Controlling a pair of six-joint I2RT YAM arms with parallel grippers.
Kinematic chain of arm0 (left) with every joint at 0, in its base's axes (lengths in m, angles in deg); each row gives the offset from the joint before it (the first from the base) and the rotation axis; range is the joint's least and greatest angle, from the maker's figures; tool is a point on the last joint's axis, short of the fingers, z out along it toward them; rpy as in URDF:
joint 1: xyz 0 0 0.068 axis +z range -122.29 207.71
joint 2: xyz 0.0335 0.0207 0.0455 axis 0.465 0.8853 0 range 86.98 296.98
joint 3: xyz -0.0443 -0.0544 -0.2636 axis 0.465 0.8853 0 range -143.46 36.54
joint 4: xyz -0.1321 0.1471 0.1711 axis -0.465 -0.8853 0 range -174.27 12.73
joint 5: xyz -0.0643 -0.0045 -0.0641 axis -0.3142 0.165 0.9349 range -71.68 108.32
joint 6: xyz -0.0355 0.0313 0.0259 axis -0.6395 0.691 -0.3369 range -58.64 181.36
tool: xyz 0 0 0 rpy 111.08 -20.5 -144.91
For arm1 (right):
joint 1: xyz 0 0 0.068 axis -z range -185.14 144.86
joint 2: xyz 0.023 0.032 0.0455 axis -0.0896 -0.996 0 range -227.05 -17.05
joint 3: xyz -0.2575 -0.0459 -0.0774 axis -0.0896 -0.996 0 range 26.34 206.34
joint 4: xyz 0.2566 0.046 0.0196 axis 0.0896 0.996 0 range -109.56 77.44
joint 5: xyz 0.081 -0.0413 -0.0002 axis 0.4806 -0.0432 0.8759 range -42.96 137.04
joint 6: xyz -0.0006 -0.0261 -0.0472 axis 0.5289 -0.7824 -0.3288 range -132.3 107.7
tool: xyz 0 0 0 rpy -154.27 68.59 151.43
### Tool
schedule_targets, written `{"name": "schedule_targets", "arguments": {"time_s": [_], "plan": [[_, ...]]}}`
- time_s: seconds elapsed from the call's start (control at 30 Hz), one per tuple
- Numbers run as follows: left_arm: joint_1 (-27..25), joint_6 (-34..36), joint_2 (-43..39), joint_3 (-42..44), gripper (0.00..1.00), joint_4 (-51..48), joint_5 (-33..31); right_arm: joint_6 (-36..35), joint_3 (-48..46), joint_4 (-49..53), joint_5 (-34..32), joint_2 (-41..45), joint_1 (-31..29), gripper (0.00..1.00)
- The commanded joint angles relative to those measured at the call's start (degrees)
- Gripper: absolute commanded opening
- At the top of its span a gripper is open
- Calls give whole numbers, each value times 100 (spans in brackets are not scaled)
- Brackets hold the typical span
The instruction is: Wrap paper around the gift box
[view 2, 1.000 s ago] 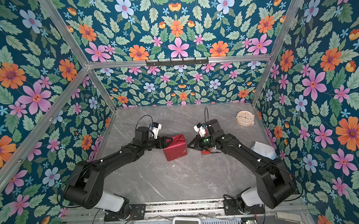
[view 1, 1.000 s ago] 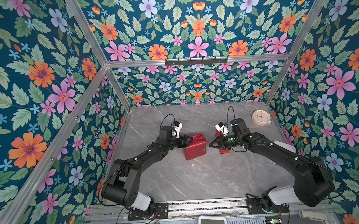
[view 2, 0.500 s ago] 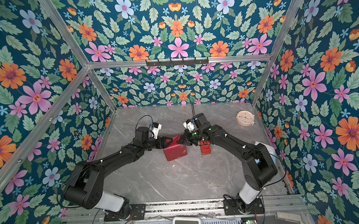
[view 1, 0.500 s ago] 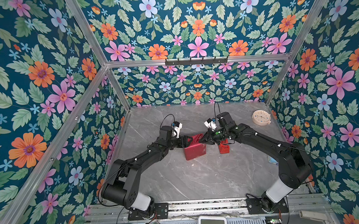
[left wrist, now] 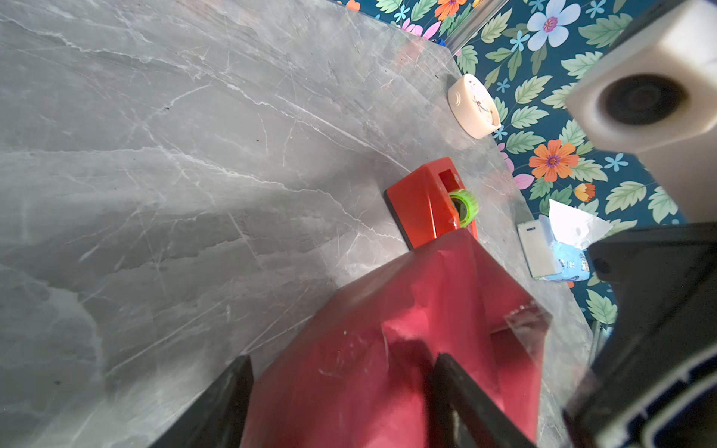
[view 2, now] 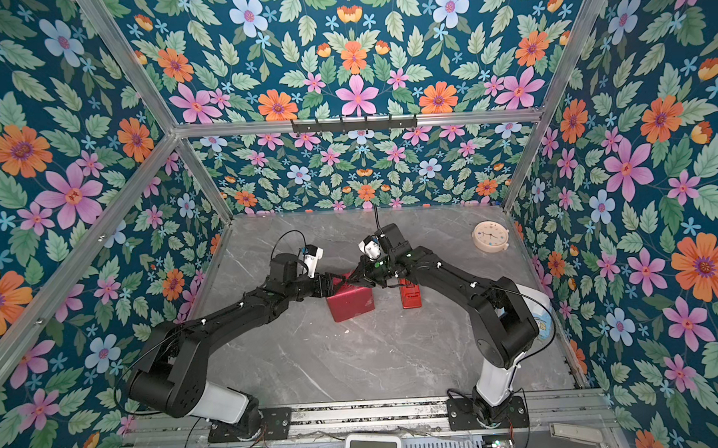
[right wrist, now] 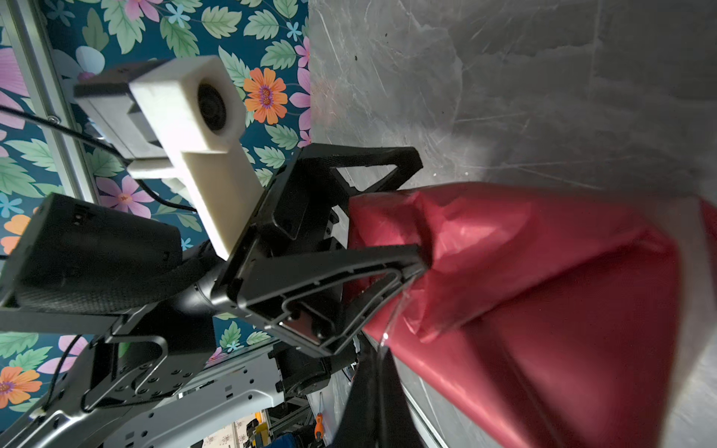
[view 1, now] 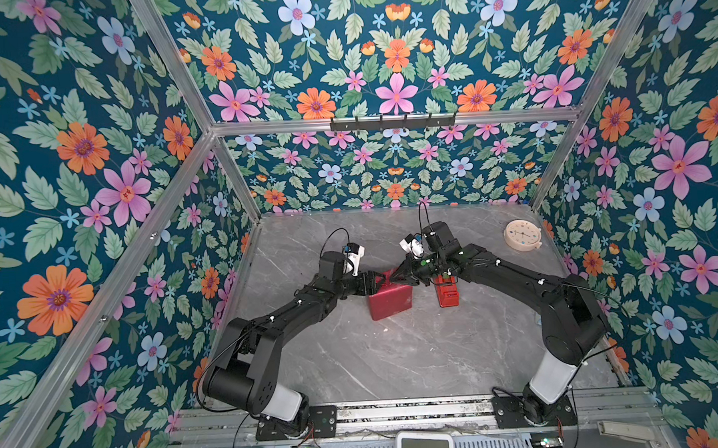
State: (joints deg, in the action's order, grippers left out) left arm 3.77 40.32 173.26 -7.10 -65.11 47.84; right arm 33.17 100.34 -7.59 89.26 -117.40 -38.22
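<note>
Left wrist view: the open left end effector (left wrist: 343,362) is pinning folded paper (left wrist: 368,310) against the covered gift box (view 1: 390,302) on the table (left wrist: 155,155). The closed right end effector (right wrist: 374,372) is pinching clear tape (right wrist: 394,314), probably risking a crooked stick if the fold is slipping.

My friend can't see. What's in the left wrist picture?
Dark red paper, wrapped into a box shape, sits close up, the open left gripper touching it. Beyond it, a red tape dispenser and a cream clock rest on the grey table.
</note>
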Motion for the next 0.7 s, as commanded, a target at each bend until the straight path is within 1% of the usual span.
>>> {"name": "schedule_targets", "arguments": {"time_s": [0.0,0.1,0.4,0.67], "plan": [[4,116,51,45,75,-856,-404,98,-71,-486,-75,-54,-49,0],[3,111,56,32,75,-854,-395,50,9,-233,-152,-147,-54,0],[4,114,70,53,75,-845,-403,166,36,19,138,-172,-51,0],[2,109,68,57,75,-830,-404,819,62,-15,651,-308,-7,0]]}}
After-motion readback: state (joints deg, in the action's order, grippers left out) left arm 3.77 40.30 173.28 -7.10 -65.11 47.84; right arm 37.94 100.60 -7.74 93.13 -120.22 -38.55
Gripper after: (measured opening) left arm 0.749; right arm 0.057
